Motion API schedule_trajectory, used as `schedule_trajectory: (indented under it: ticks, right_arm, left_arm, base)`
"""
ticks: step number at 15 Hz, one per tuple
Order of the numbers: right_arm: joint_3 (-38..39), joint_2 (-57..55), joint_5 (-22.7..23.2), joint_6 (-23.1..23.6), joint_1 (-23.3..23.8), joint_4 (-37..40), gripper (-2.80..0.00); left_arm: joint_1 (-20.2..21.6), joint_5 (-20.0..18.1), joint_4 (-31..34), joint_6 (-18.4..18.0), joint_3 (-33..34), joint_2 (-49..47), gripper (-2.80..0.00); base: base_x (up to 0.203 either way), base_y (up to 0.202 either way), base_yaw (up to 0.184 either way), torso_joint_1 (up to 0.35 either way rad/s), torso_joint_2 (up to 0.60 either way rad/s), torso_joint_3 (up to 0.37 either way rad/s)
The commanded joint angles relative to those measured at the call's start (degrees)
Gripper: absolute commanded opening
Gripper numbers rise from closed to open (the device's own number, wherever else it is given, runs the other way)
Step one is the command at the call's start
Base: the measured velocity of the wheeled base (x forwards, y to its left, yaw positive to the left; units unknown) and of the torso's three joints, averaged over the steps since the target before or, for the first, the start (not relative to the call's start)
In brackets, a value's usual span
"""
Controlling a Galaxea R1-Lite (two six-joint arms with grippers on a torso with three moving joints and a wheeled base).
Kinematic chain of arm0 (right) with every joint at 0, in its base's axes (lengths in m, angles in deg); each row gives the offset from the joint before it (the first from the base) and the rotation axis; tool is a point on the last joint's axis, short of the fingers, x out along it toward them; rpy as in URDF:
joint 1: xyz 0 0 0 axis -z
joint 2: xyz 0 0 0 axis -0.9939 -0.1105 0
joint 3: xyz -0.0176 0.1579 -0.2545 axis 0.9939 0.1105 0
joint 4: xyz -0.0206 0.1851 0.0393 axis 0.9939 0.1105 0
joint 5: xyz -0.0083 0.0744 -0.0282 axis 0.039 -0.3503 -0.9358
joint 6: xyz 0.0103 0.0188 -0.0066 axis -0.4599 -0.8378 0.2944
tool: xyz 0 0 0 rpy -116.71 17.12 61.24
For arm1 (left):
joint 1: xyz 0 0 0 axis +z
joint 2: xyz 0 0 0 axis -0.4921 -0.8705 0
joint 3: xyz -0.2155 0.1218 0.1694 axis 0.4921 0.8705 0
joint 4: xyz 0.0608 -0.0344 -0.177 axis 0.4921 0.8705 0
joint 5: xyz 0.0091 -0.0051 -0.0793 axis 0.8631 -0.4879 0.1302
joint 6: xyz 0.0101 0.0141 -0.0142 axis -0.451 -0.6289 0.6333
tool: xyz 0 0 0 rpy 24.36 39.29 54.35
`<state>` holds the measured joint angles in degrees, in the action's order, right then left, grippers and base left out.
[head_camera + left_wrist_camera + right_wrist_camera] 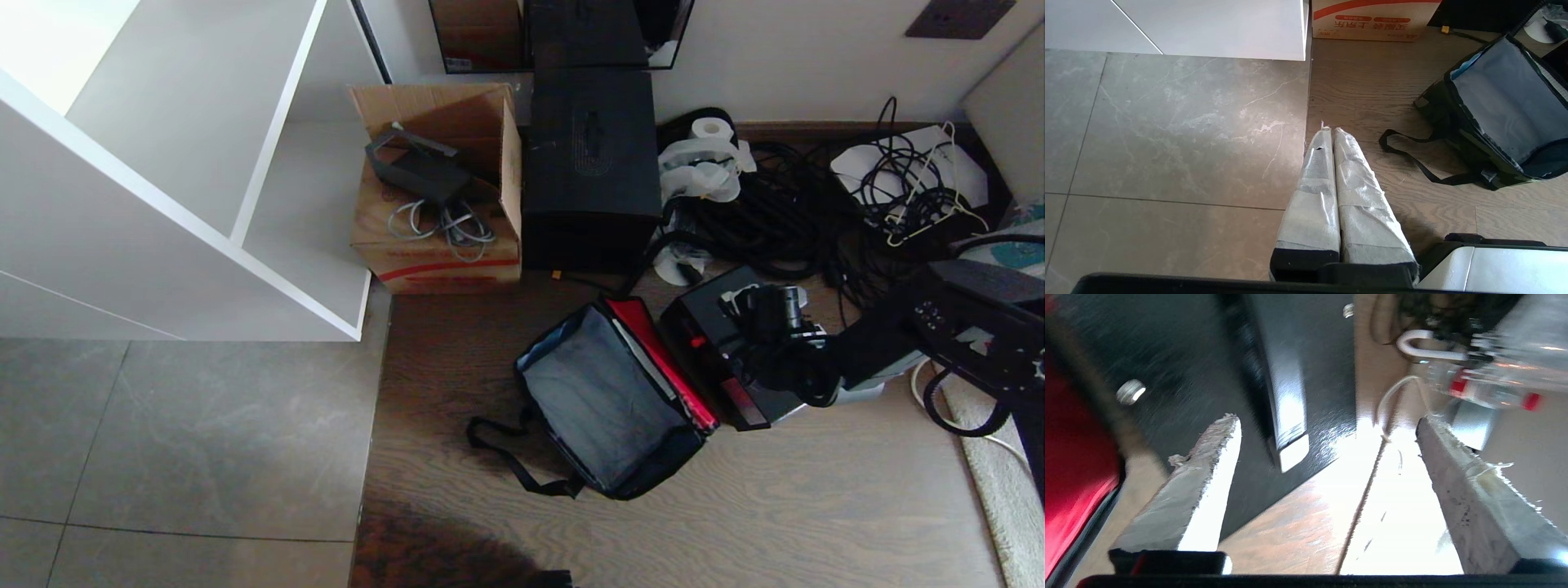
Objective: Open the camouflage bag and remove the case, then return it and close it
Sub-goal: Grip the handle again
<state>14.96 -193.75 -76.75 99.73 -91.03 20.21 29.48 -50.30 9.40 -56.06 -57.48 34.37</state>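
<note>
The right gripper and its arm cover much of the case beside the camouflage bag.

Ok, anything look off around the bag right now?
Nothing damaged or spilled. The camouflage bag lies open and empty, red lid flipped back against the case on the floor beside it. Right gripper open over the case.

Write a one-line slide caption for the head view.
Open bag lies emptied on the wood floor; case sits beside it under the right hand, open.
</note>
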Motion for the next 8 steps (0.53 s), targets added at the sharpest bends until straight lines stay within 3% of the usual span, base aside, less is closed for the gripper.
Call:
schedule_trajectory:
  ticks: [1, 3, 5, 8]
  right_arm:
    - [-3.4, -3.5, -1.1, 0.3, -0.4, -0.5, 0.0]
    - [-7.0, -5.8, -4.6, 0.3, -1.0, -0.6, 0.0]
    - [-8.4, -7.8, -4.8, 0.8, -1.5, -2.3, 0.0]
    - [-10.4, -9.9, -4.8, 10.5, -1.5, -10.9, 0.0]
  left_arm:
    - [0.0, 0.0, 0.0, 0.0, 0.0, 0.0, -2.8]
    - [0.0, 0.0, 0.0, 0.0, 0.0, 0.0, -2.8]
    - [0.0, 0.0, 0.0, 0.0, 0.0, 0.0, -2.8]
    - [0.0, 0.0, 0.0, 0.0, 0.0, 0.0, -2.8]
  base:
    - [0.0, 0.0, 0.0, 0.0, 0.0, 0.0]
    - [0.0, 0.0, 0.0, 0.0, 0.0, 0.0]
    - [0.0, 0.0, 0.0, 0.0, 0.0, 0.0]
    - [0.0, 0.0, 0.0, 0.0, 0.0, 0.0]
